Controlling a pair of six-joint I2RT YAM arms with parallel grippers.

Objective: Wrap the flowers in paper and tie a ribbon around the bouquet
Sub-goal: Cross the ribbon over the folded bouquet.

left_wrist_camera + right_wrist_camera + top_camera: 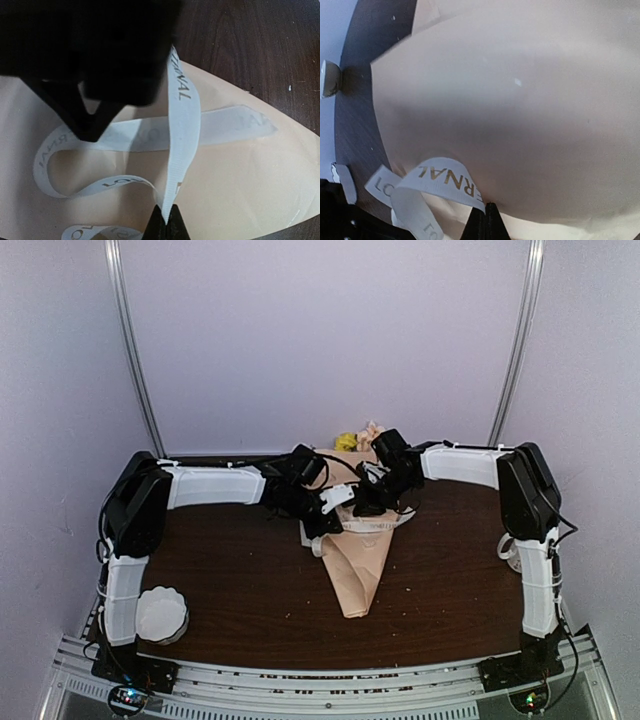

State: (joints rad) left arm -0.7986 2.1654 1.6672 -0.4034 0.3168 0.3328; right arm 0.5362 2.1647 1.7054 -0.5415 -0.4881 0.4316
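**Two grippers on one ribbon, over the wrapped bouquet**

A dark wooden table (230, 580) stands against pale lilac walls. The bouquet (360, 560) lies at its middle, narrow tail toward the arms' bases. The flowers (350, 440), yellow and pale pink, poke out at the bouquet's far end. A white scalloped bowl (160, 615) sits well to the left of the bouquet, by the left arm's base.

Both arms reach in over the bouquet's wide upper half, one from each side. The left gripper (165, 222) is closed tight on the ribbon (184, 115), which rises slack from its tips. Slack loops and a flat tail lie on the peach paper (240, 170) beneath it. The right gripper (485, 220) is also closed. A printed end of the ribbon runs into its tips, so it appears to be pinching that end just above the bouquet.

The step in hand looks like forming the knot, and the wrapping seems done. To do it well, the two pinches should pull apart evenly and low, close to the bouquet, so the band cinches without creasing the thin paper or lifting the cone. The loose loop on the bouquet's left side needs watching, since it could snag a finger. Whether the ribbon passes under the bouquet cannot be told from these views.
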